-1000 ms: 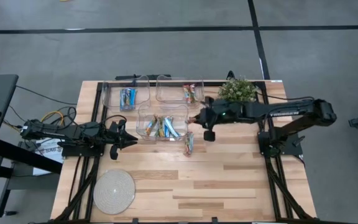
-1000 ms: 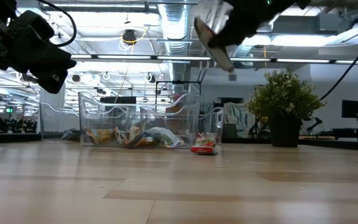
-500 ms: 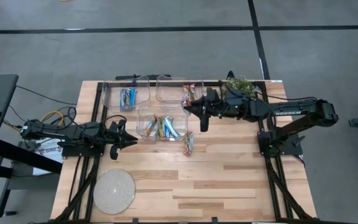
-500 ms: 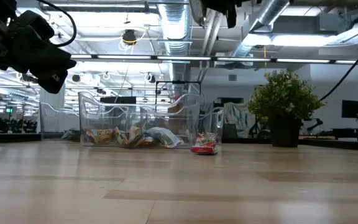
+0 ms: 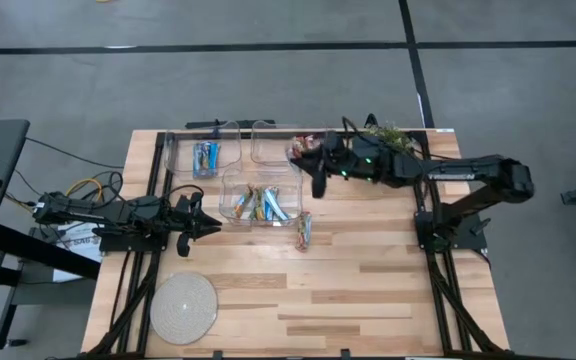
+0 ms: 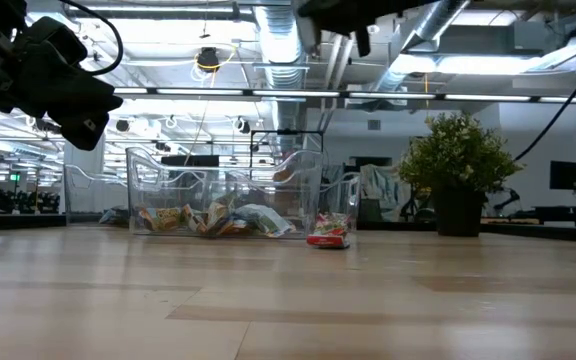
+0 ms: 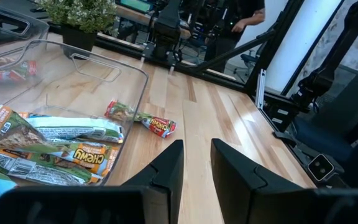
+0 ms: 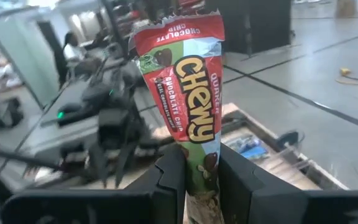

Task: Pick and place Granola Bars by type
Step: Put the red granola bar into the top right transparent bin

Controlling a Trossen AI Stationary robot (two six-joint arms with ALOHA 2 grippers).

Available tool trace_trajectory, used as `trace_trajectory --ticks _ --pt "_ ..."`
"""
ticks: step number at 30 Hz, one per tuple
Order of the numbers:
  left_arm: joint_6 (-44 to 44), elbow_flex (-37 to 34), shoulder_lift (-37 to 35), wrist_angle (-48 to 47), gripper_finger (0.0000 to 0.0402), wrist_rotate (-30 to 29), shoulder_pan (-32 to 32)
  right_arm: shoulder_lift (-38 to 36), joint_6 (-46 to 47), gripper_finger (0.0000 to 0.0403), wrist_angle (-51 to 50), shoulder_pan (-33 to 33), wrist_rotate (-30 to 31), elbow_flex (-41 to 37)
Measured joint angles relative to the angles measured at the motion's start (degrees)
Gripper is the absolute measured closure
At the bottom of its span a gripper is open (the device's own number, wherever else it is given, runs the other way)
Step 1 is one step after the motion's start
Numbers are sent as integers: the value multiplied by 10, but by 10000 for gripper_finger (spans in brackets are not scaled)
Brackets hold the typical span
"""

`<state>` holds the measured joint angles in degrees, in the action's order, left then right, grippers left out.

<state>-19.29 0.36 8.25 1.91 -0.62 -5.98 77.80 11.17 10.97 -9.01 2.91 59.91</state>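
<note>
My right gripper (image 5: 309, 160) is up over the far right clear bin (image 5: 268, 133) and is shut on a red Chewy granola bar (image 8: 185, 99). That bin holds red bars (image 5: 304, 151). The far left bin (image 5: 204, 135) holds blue bars (image 5: 205, 156). The near bin (image 5: 260, 176) holds mixed bars (image 5: 258, 205), which also show in the left wrist view (image 7: 55, 146). One multicoloured bar (image 5: 304, 230) lies flat on the table right of the near bin. My left gripper (image 5: 206, 222) waits left of the near bin, empty, its fingers a narrow gap apart (image 7: 196, 155). My right gripper pinches the red bar's near end (image 8: 201, 171) between its two fingers (image 8: 169, 177). The fingers come about level from the table's right side. The bar sticks out beyond the fingertips, along the fingers, lifted clear above the bins.
A potted plant (image 5: 384, 143) stands at the far right beside my right arm. A round pale disc (image 5: 183, 307) lies at the near left. Bare wood stretches across the table's near half (image 5: 368, 290).
My right gripper has carried the red bar up and toward the table's far left, from beside the near bin's right end to over the far right bin. It has stayed shut on the bar. The loose bar on the table has not moved.
</note>
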Motion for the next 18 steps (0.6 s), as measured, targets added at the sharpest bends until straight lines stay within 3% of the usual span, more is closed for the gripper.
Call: trace_trajectory --ticks 6,18 --pt "0 0 0 0 328 0 0 79 29 340 -32 -51 0 96" --pt "0 0 0 0 328 0 0 251 95 340 -223 -137 0 349"
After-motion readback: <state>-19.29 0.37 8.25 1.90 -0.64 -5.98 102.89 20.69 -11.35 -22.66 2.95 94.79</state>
